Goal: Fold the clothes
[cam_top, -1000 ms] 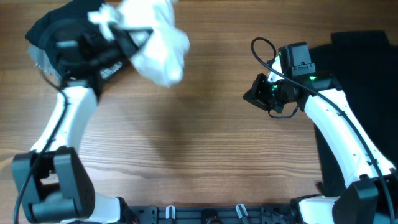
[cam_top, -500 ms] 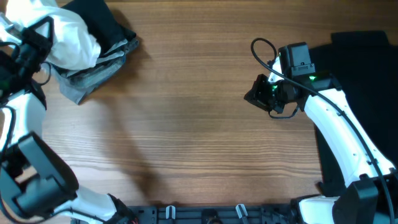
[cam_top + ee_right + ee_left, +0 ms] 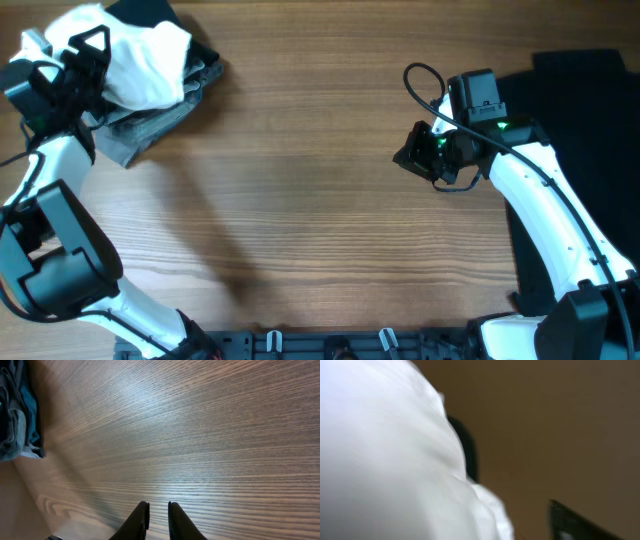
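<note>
The white T-shirt [image 3: 140,55] lies bunched on top of the folded grey garment [image 3: 150,120] and black garment [image 3: 165,22] at the table's far left corner. My left gripper [image 3: 80,55] sits against the shirt's left side. In the blurred left wrist view the white T-shirt [image 3: 380,460] fills the left half and one dark finger [image 3: 570,520] stands apart from it with bare table between, so the jaws look open. My right gripper [image 3: 410,158] hovers over bare wood, shut and empty, its fingertips [image 3: 143,510] nearly touching. A black T-shirt [image 3: 585,75] lies spread at the right edge.
The wooden table [image 3: 300,200] stretches between the two arms. The right wrist view catches the folded pile [image 3: 15,410] far off at its upper left. The right arm's cable [image 3: 420,80] loops above its wrist.
The left arm swung the white T-shirt from the upper middle of the table onto the folded pile at the far left, then shifted slightly right. The right arm has not moved.
</note>
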You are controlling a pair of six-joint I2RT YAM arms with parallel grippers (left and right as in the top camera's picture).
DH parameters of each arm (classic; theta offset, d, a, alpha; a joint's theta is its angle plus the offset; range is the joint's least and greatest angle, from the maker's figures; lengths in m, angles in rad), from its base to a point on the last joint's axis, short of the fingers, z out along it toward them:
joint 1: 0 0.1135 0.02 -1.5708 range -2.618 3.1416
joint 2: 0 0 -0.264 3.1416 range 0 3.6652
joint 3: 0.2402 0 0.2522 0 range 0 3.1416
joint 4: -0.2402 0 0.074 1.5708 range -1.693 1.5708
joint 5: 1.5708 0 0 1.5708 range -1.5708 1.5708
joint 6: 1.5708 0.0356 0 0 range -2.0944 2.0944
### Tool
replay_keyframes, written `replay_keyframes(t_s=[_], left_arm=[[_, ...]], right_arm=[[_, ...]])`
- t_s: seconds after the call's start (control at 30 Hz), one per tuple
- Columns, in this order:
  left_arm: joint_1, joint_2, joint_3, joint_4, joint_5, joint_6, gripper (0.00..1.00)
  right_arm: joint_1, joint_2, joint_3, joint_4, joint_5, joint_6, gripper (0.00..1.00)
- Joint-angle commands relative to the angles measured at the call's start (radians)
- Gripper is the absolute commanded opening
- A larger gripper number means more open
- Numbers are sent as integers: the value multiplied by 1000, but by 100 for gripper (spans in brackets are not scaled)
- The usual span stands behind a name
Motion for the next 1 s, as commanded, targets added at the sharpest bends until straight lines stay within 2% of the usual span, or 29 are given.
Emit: replay_keyframes(t_s=[0.0, 0.07, 0.13, 0.27, 0.4, 0.5, 0.53, 0.63, 0.67, 0.73, 0.8, 0.83, 0.93, 0.97], left_arm=[[59, -1, 16, -154, -41, 117, 100], [109, -23, 16, -394, -34, 125, 100], [155, -69, 16, -585, -11, 183, 100], [200, -249, 29, -871, -1, 317, 100], [200, -481, 106, -1102, -1, 529, 100], [150, -595, 174, -1173, 71, 724, 100], [92, -626, 234, -1234, 124, 834, 100], [-76, -635, 386, -1402, 115, 1014, 100], [-153, -635, 440, -1466, 74, 1048, 100], [-324, -638, 526, -1566, -77, 1061, 100], [-486, -657, 544, -1630, -241, 1054, 100], [-575, -665, 544, -1660, -346, 1006, 100], [-713, -662, 544, -1745, -531, 971, 100], [-737, -658, 544, -1764, -544, 971, 100]], right_arm=[[-5, -8, 1, -2, 18, -17, 18], [-5, -8, 1, -2, 17, -17, 17], [-5, -8, 1, -1, 17, -17, 18], [-5, -8, 1, -2, 14, -19, 17], [-5, -22, 5, 11, 17, -58, 17], [-3, -97, 16, 24, 106, -92, 17], [-2, -171, 26, 31, 165, -130, 18], [0, -326, 54, 32, 252, -226, 22], [0, -397, 63, 34, 269, -277, 25], [0, -508, 64, 47, 269, -370, 39], [0, -639, 64, 47, 268, -441, 80], [0, -681, 64, 44, 268, -439, 100], [0, -768, 64, 18, 268, -437, 99], [0, -781, 64, 5, 268, -436, 100]])
